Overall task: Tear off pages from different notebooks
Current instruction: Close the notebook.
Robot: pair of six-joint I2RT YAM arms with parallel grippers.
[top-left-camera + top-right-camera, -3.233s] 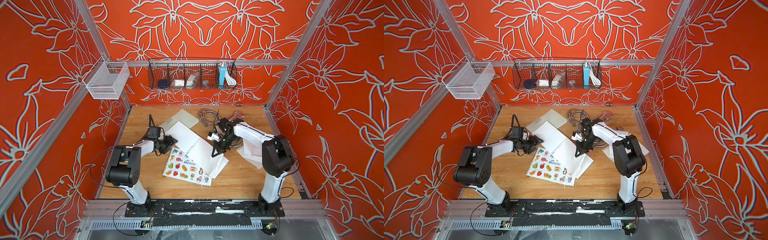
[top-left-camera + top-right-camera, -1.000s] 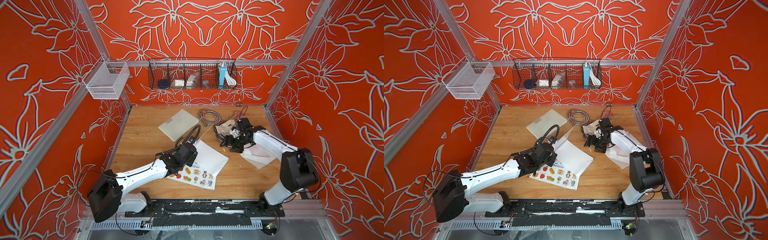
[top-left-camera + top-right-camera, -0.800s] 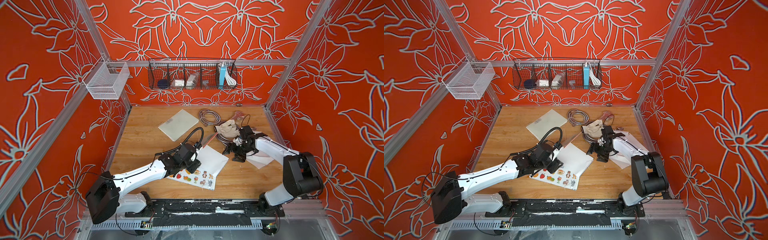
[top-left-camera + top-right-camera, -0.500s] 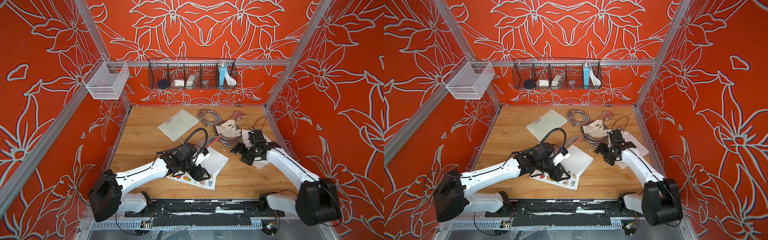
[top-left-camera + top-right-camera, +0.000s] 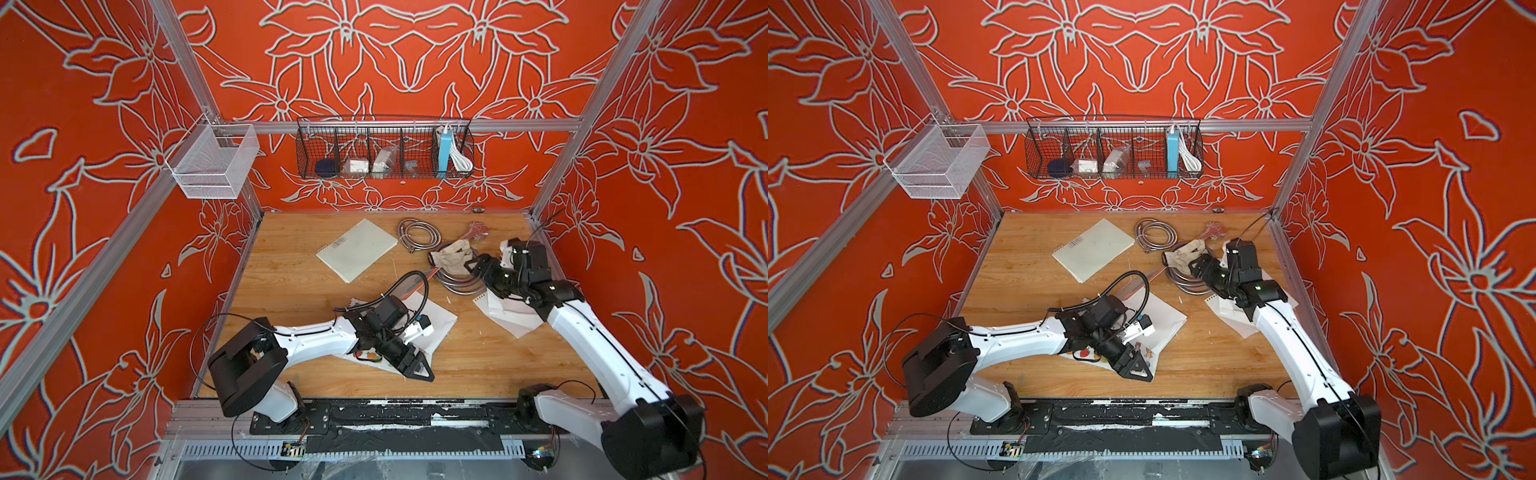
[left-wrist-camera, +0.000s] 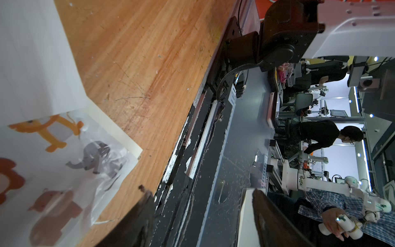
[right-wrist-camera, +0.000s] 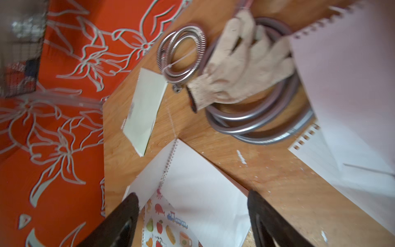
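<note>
We see a wooden tabletop inside an orange flowered booth. The left gripper sits over the front corner of the picture notebook, its jaws wide and empty. A white page lies across that notebook. The right gripper, jaws also wide and empty, hangs beside a glove draped on a coiled hose. Beneath the right arm lie torn pages. A grey-green notebook rests farther back.
</note>
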